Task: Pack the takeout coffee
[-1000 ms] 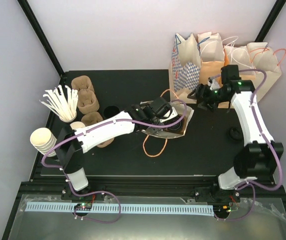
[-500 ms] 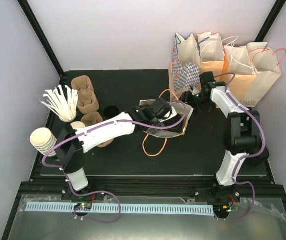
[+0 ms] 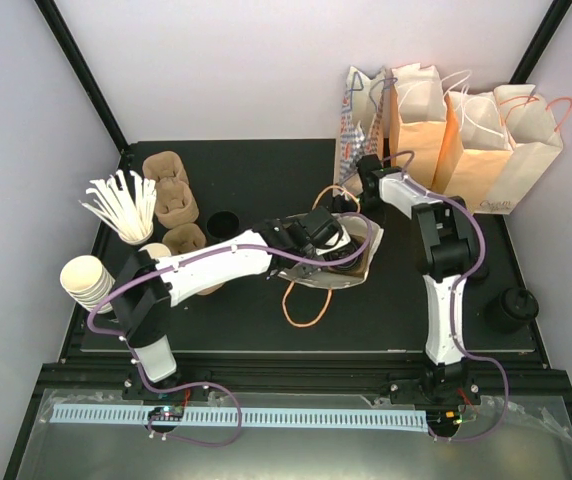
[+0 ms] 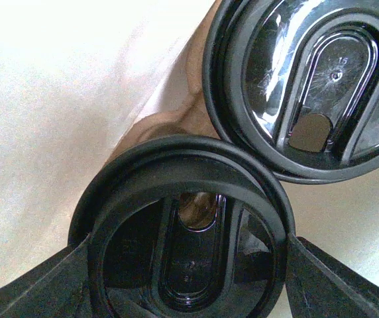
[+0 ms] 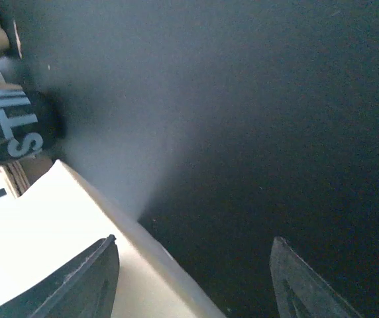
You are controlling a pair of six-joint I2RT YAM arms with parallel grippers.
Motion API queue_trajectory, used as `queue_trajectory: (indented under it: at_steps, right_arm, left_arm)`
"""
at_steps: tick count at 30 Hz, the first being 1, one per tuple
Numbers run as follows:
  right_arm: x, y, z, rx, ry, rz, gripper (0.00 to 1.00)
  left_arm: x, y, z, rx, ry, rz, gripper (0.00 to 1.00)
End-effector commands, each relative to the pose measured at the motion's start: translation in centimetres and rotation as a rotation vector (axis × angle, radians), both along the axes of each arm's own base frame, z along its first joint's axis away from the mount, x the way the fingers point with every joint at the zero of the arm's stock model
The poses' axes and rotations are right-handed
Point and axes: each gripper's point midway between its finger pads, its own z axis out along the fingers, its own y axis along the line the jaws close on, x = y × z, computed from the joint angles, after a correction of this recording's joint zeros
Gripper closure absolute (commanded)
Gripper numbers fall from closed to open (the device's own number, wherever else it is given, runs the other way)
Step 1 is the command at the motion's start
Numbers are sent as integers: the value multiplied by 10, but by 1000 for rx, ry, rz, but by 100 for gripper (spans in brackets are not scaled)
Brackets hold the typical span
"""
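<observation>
A pale paper bag (image 3: 366,262) stands upright mid-table, mouth open upward. My left gripper (image 3: 338,240) reaches into it. In the left wrist view the left gripper (image 4: 186,265) is shut on the takeout coffee (image 4: 183,199). Its round black lid sits between both fingers and hides the cup body. A second black-lidded cup (image 4: 309,86) sits deeper in the bag, touching the first lid. My right gripper (image 3: 364,190) is at the bag's far upper edge. In its own view the right gripper (image 5: 193,265) is open, with the bag's pale edge (image 5: 110,212) running between the fingers.
Standing paper bags (image 3: 466,130) and a patterned bag (image 3: 356,110) line the back right. On the left are cup carriers (image 3: 171,190), stir sticks (image 3: 121,205), stacked cream cups (image 3: 86,280) and a black cup (image 3: 223,222). A dark round object (image 3: 511,308) sits far right.
The right arm has swung left from the standing bags to the open bag's upper edge, and its jaws have narrowed a little. The left arm has barely moved.
</observation>
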Motion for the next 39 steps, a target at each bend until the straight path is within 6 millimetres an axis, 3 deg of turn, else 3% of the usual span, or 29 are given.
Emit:
queue_trajectory:
  at_steps: [1,6,14,22,28,33,39]
  right_arm:
    - [-9,18,-11,51,-6,110,35]
    - [-26,25,-19,71,2,153,35]
    - [-43,16,-20,23,-46,168,35]
    - [-50,18,0,13,-150,187,35]
    - [-56,28,16,35,-203,192,36]
    - [-56,23,30,10,-244,166,36]
    - [-70,15,40,-41,-294,148,34]
  left_arm:
    - [-9,-1,8,-25,10,-1,59]
    - [-9,4,6,-15,-6,8,59]
    - [-8,20,-4,10,9,41,59]
    - [-28,26,-2,-27,100,70,59]
    - [-33,32,-13,5,122,89,59]
    - [-38,32,-4,-22,130,85,59]
    - [-57,41,-20,10,158,88,60]
